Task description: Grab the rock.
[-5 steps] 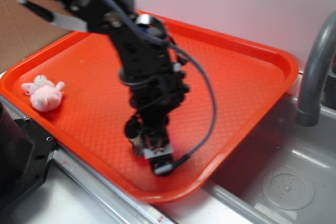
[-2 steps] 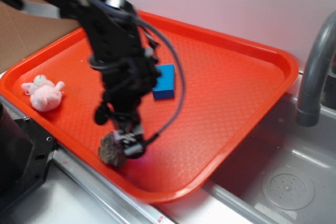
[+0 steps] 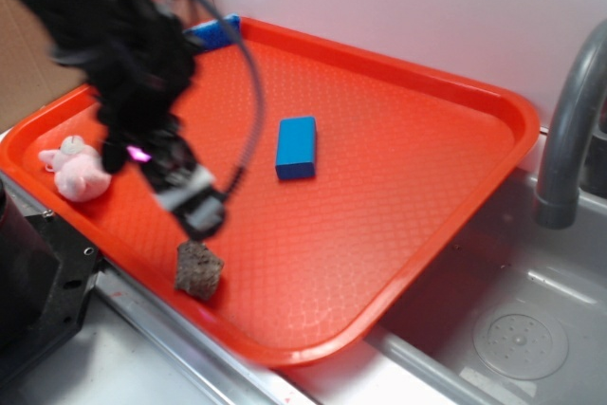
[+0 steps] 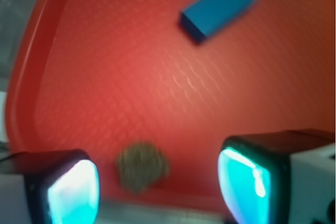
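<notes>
Gripper [image 4: 157, 179] spread wide, holding nothing, just above rock [image 3: 199, 270] near front edge of red tray [image 3: 455, 92]; blue block [image 3: 296, 147] well apart

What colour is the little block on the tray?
Blue. The block shows best in the exterior view, on the orange tray.

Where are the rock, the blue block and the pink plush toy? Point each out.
rock [image 3: 199, 270], exterior view, its rough top face.
blue block [image 3: 296, 146], exterior view, middle of its top face.
pink plush toy [image 3: 78, 170], exterior view, its body.
</notes>
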You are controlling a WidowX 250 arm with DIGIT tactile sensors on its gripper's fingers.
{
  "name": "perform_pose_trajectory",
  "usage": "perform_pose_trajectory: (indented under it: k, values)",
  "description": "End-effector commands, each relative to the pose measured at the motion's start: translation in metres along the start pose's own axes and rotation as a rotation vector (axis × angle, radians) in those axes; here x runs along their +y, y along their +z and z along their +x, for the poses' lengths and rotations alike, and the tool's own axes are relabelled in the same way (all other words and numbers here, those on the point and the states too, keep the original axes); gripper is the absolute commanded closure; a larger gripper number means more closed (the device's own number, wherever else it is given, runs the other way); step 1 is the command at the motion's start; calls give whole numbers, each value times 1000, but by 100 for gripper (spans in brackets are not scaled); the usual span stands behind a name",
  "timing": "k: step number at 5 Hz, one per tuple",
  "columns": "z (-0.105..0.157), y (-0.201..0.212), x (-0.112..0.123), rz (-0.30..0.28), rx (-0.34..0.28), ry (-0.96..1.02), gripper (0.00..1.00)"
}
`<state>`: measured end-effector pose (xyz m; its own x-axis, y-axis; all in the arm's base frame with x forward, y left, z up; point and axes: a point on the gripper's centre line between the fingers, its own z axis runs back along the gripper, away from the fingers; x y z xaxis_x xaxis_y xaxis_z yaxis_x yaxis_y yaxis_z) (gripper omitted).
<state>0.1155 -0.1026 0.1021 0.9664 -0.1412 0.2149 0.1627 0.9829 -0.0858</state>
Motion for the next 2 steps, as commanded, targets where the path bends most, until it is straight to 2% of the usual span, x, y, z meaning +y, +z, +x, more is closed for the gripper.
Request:
perform_pose_trajectory:
  k: [1, 2]
  values:
    - [-30, -21, -2, -74, 78, 179, 0]
    - [-25, -40, -1, -79, 136, 257, 0]
